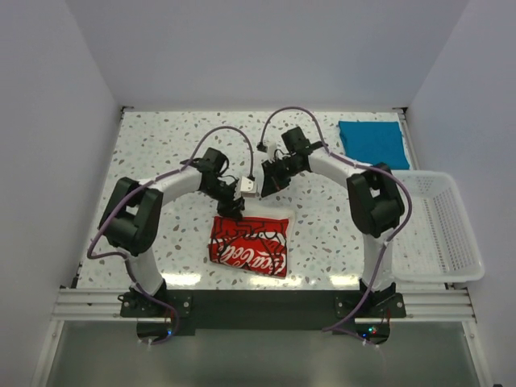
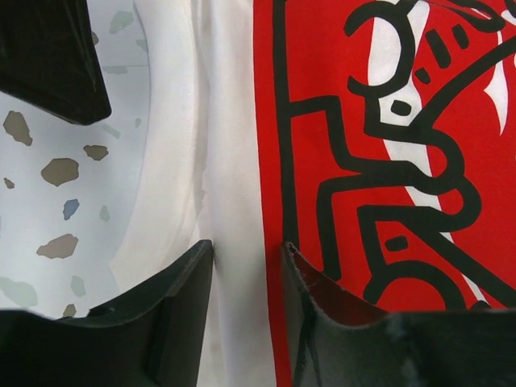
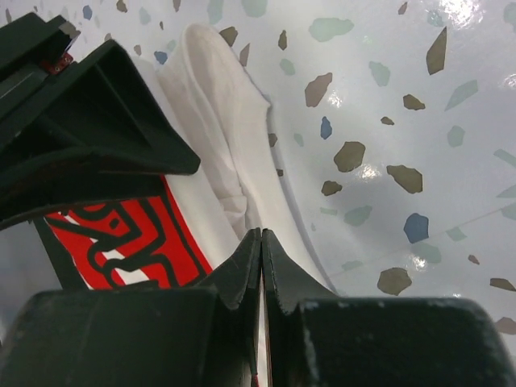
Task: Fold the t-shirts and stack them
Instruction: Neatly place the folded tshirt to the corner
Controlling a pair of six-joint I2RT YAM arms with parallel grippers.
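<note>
The cream-white t-shirt [image 1: 249, 242] lies folded at the table's front middle, its red Coca-Cola panel facing up. In the left wrist view, my left gripper [image 2: 246, 250] is open over the shirt's far edge. Its fingertips straddle a white strip [image 2: 230, 161] beside the red panel [image 2: 379, 161]. My right gripper [image 3: 261, 234] is shut, with its tips at the white border [image 3: 222, 129] of the same shirt, and the cloth there is bunched up. In the top view the left gripper [image 1: 235, 207] and the right gripper [image 1: 271, 184] are close together. The teal-blue t-shirt [image 1: 372, 143] lies folded at the back right.
A white lattice basket [image 1: 440, 227] overhangs the table's right edge. Grey walls close in the table on the left, back and right. Speckled tabletop [image 1: 161, 153] shows on the left and between the folded shirts.
</note>
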